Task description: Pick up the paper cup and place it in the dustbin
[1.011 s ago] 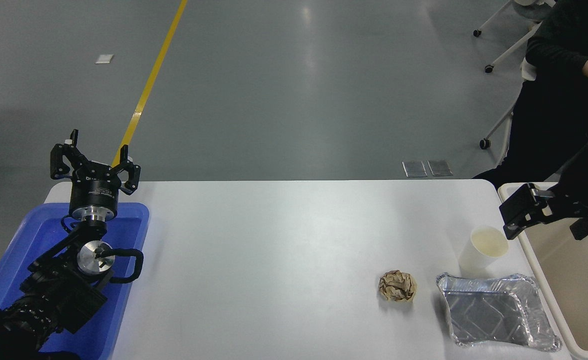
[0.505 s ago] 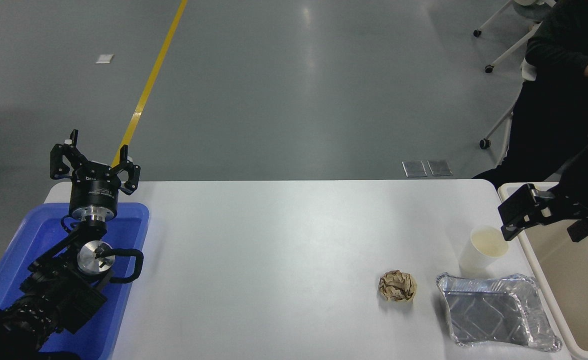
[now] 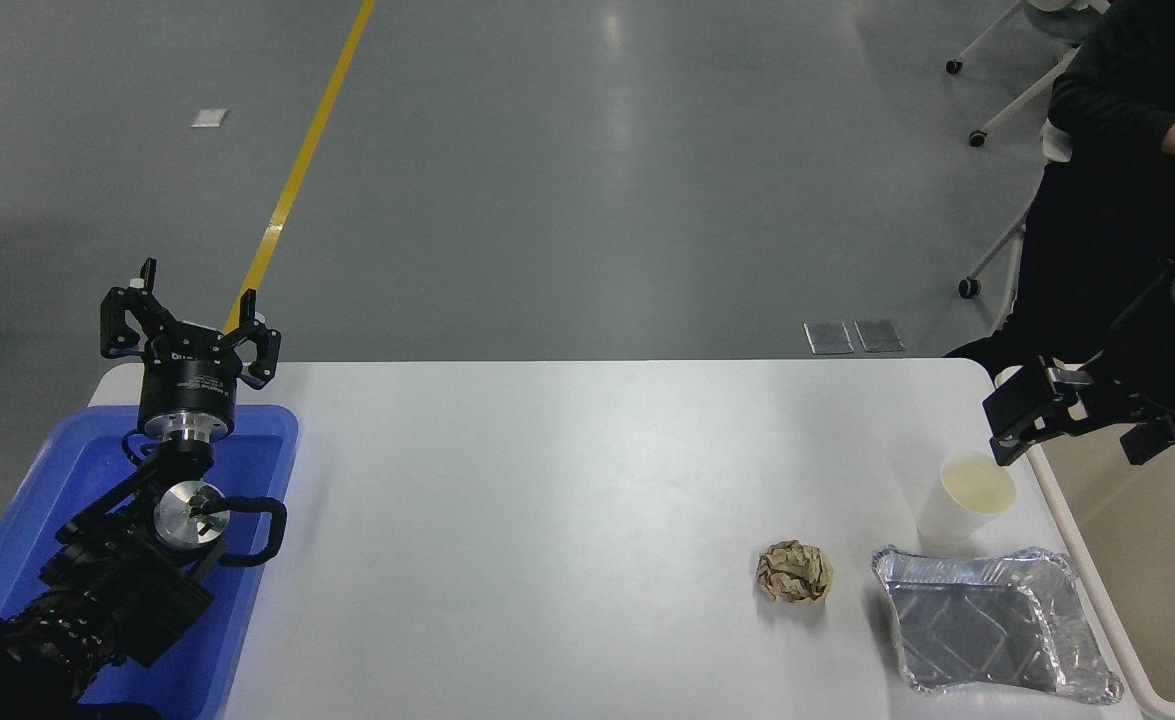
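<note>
The paper cup [image 3: 965, 500] stands upright on the white surface [image 3: 547, 500] near its right edge, mouth up, with the silver foil tray [image 3: 992, 620] just in front of it and a crumpled brown paper ball [image 3: 794, 572] to its left. The beige dustbin [image 3: 1067, 520] sits just beside the cup, off the right edge. The right tool [image 3: 1052, 425] hangs above the dustbin's far rim, close behind the cup and apart from it; whether it is spread or pressed together cannot be told from this angle. The left tool [image 3: 190, 325], fingers spread and holding nothing, is parked over the blue plastic tray [image 3: 67, 480].

The cup looks empty, so likely very light, thin-walled and easy to crush or tip. A gentle pinch across the sidewall near the stiffer rolled rim seems best.
</note>
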Robot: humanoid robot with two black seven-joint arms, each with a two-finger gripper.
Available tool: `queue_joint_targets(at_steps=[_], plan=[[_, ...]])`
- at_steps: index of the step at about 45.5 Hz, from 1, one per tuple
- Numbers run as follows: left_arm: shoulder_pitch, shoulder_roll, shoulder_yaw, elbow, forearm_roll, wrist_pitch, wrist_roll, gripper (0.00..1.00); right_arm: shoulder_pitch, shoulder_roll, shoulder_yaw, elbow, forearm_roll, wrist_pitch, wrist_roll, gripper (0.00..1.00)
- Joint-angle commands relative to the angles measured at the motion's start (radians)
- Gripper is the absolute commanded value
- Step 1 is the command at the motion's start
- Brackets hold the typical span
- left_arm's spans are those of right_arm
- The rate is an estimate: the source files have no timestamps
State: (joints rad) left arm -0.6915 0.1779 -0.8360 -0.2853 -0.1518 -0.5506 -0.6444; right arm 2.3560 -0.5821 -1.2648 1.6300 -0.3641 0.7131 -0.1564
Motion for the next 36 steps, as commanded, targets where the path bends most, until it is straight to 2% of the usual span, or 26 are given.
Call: queue_joint_targets(at_steps=[1, 7, 16, 24, 36], plan=[[0.0, 0.0, 0.0, 0.0, 0.0, 0.0, 0.0, 0.99, -0.098, 0.004, 0.022, -0.068, -0.139, -0.035, 0.001, 1.0], [0.0, 0.0, 0.0, 0.0, 0.0, 0.0, 0.0, 0.99, -0.191, 0.002, 0.074, -0.137, -0.239, -0.046, 0.003, 1.0], [0.0, 0.0, 0.0, 0.0, 0.0, 0.0, 0.0, 0.99, -0.432, 0.005, 0.228, -0.307, -0.299, -0.086, 0.005, 1.0], [0.0, 0.0, 0.001, 0.0, 0.0, 0.0, 0.002, 0.99, -0.662, 0.018, 0.353, -0.473, -0.433, -0.115, 0.005, 1.0], [0.0, 0.0, 0.001, 0.0, 0.0, 0.0, 0.002, 0.99, -0.865, 0.053, 0.458, -0.637, -0.457, -0.141, 0.005, 1.0]])
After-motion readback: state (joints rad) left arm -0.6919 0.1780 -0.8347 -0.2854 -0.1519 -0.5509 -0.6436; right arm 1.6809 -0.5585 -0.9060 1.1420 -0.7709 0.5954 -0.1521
